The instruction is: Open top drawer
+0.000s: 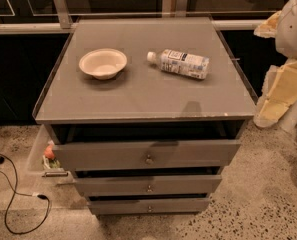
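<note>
The top drawer (113,155) is the widest and tallest of three grey fronts on a grey cabinet, with a small round metal knob (149,159) at its centre. Its front stands forward of the cabinet top, with a dark gap above it, and its inside is in shadow. The two slimmer drawers (149,185) sit below it, each set further back. My arm (288,84), white and yellowish, hangs at the right edge of the view. My gripper (267,115) seems to be its lower end, beside the cabinet's right side, well apart from the knob.
On the cabinet's glass top (138,99) stand a white bowl (103,63) and a plastic bottle lying on its side (180,64). A clear bin (44,156) sits at the cabinet's left. A black cable (13,194) lies on the speckled floor at the left.
</note>
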